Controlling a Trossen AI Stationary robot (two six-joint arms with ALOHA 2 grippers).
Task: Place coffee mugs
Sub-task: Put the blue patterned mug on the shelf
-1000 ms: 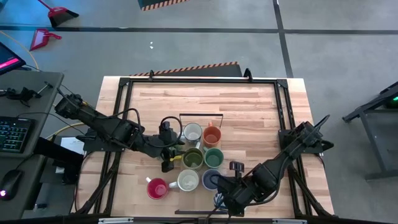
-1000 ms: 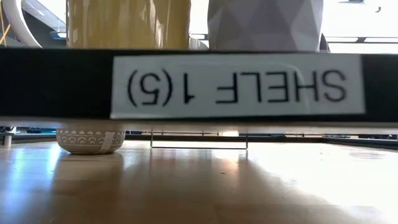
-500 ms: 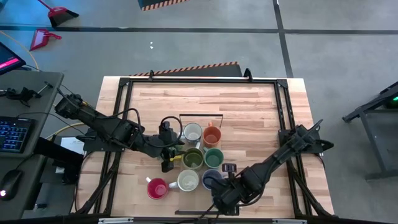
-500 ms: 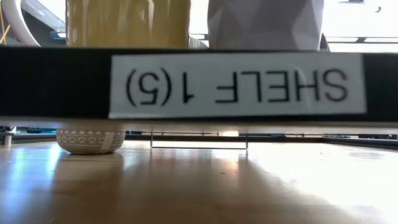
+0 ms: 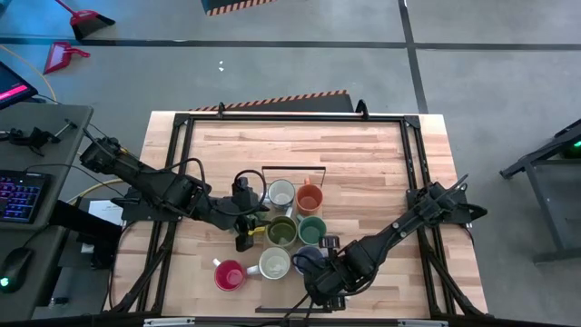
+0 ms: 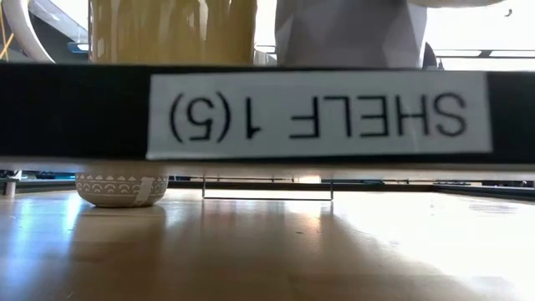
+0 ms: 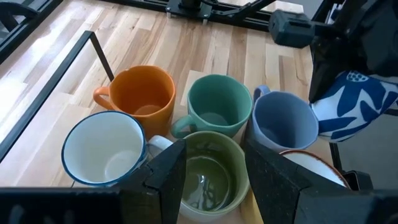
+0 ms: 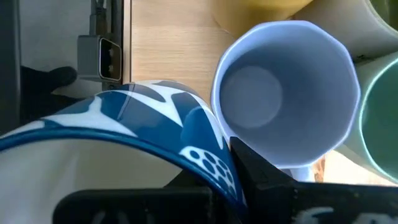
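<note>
The right end effector (image 5: 320, 283), clenched on a blue-and-white patterned ceramic mug (image 8: 134, 118), hovers just near-side of the blue-grey ceramic mug (image 8: 286, 93) at the cluster's near-right corner.

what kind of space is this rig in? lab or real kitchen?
Looks like a lab or workshop, not a kitchen. The wooden table sits in a black metal frame on a grey concrete floor with dark tape lines, and a desk with a lit keyboard stands beside it. A hazard-striped strip lies behind the table.
</note>
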